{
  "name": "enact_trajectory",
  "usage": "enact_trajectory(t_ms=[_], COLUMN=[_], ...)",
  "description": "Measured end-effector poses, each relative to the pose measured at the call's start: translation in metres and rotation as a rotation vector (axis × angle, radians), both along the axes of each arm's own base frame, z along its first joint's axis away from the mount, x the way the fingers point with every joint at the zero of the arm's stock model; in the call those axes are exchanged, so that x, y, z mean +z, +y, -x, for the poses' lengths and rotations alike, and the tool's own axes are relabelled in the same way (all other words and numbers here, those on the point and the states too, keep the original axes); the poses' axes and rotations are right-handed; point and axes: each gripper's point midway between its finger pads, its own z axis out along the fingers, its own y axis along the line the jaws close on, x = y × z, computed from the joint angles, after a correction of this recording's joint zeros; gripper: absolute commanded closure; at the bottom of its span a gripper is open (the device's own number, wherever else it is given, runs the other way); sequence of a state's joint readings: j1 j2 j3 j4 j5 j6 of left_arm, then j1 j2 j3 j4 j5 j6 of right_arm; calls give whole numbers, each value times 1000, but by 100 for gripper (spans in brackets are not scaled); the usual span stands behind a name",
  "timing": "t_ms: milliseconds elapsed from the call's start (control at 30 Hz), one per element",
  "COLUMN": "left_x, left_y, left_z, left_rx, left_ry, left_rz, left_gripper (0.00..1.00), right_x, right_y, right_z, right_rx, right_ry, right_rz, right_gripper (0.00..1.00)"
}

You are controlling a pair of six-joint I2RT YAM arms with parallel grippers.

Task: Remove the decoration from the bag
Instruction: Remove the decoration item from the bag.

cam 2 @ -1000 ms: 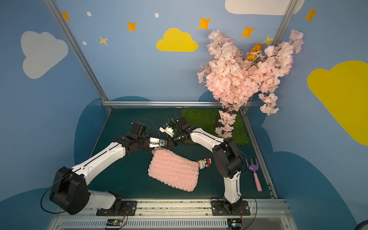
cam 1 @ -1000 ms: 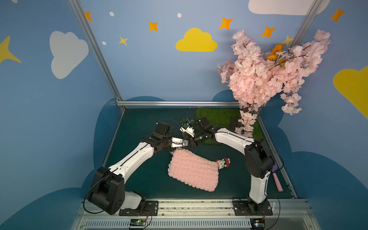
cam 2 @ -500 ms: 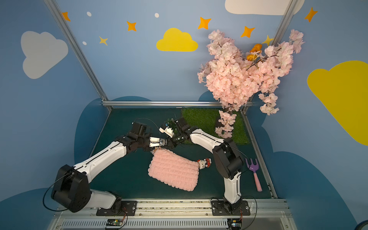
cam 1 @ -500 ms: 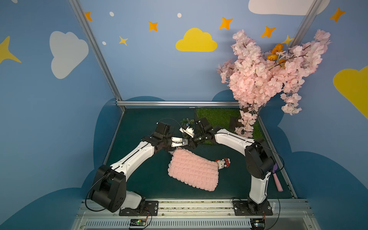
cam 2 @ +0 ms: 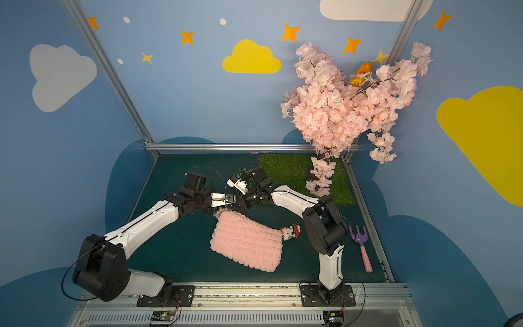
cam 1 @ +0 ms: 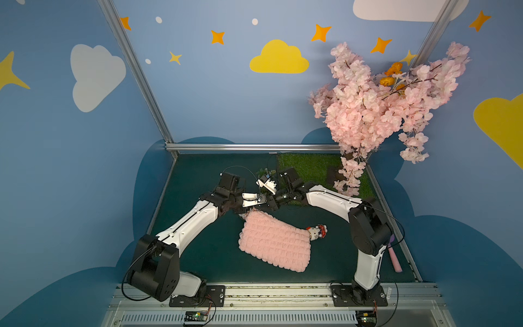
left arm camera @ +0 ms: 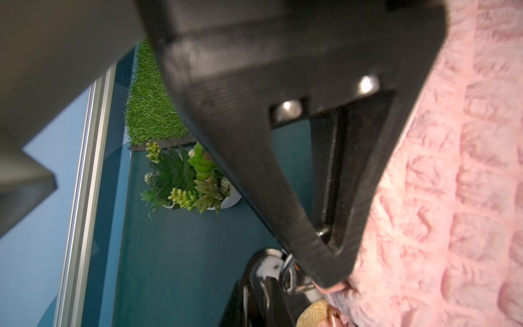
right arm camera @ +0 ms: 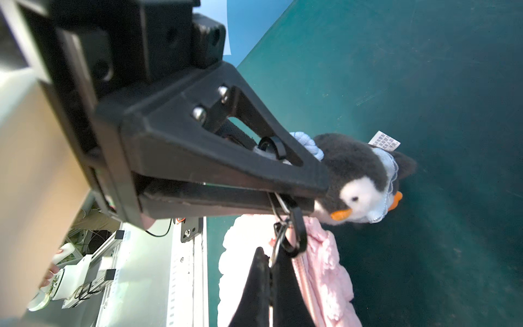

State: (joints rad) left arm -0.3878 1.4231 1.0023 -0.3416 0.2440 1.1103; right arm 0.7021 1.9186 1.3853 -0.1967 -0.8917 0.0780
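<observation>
My left gripper (cam 1: 246, 210) is at the far left corner of the bag (cam 1: 274, 243). Its jaws are almost closed and they pinch the pink edge there, beside the zip. My right gripper (right arm camera: 317, 198) meets it at the same corner, coming from the right. Its jaws are fully closed on a thin metal ring (right arm camera: 278, 203), and a black clasp (right arm camera: 300, 226) hangs just under them. A grey-black penguin plush (right arm camera: 356, 175) lies just beyond my right fingertips, beside the bag's corner. The bag lies flat on the dark green table (cam 1: 203, 254). Another toy (cam 1: 317, 232) lies at the bag's far right corner, touching it, well apart from both grippers. A purple rake (cam 2: 360, 246) lies further right.
</observation>
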Motion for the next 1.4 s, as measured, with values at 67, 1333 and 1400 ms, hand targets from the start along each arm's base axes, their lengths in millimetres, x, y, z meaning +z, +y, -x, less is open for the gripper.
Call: enact_trajectory(t_ms=[67,1333,1400], left_x=[-1,5,7], left_y=[-1,-2,-3], left_z=[0,-16,-18], left_rx=[6,89,92], left_ry=[10,26,19], left_rz=[8,72,89], left_gripper=[87,90,90], right_x=[-1,5,8], right_y=[0,7,6], right_z=[0,-15,-17], right_rx=[2,-158,-164], right_ry=[-11,-27,-11], right_rz=[6,-43,-63], right_gripper=[100,100,100])
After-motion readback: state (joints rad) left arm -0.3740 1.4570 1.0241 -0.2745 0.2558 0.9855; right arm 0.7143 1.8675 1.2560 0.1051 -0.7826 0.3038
